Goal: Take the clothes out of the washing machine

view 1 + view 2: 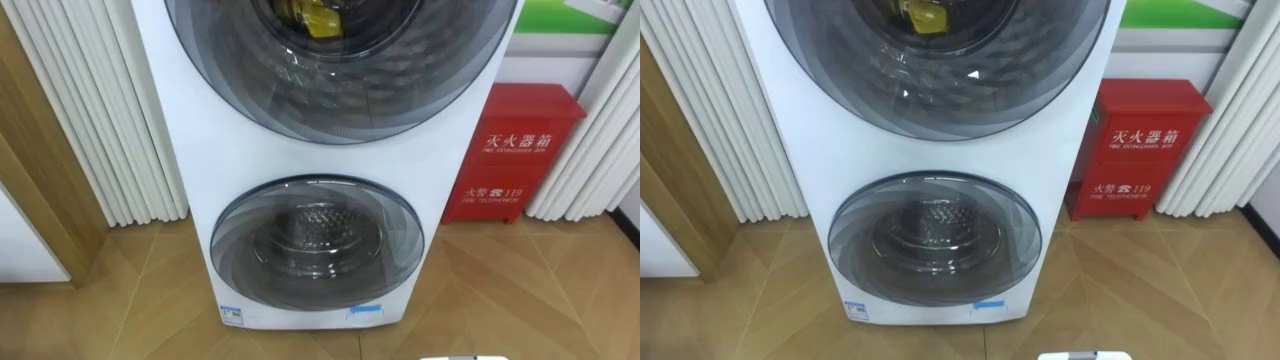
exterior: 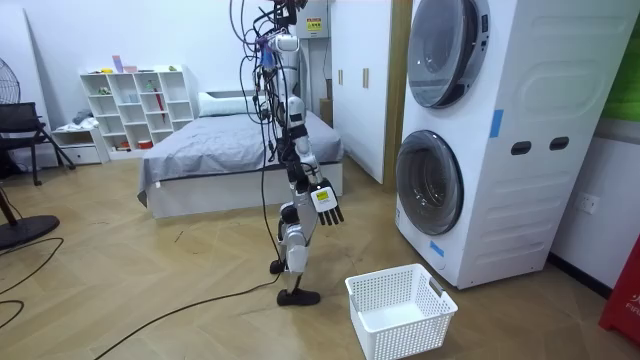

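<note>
The clothes (image 1: 317, 19) show as a bunched yellow piece behind the glass of the upper door (image 1: 340, 95), at the top edge of the eye views. So little of it shows that you cannot tell which way it points or how its long axis runs, so plan to take whichever fold comes first. That door and the lower door (image 1: 316, 240) of the washing machine (image 1: 445, 190) both look closed, so your step is probably to close in and open the upper one. You stand well apart from the machine, with the white basket (image 2: 410, 335) on the floor between. Step round it, square up and reach high. Your right hand (image 2: 326, 203) hangs by the hip, fingers loosely spread and holding nothing.
</note>
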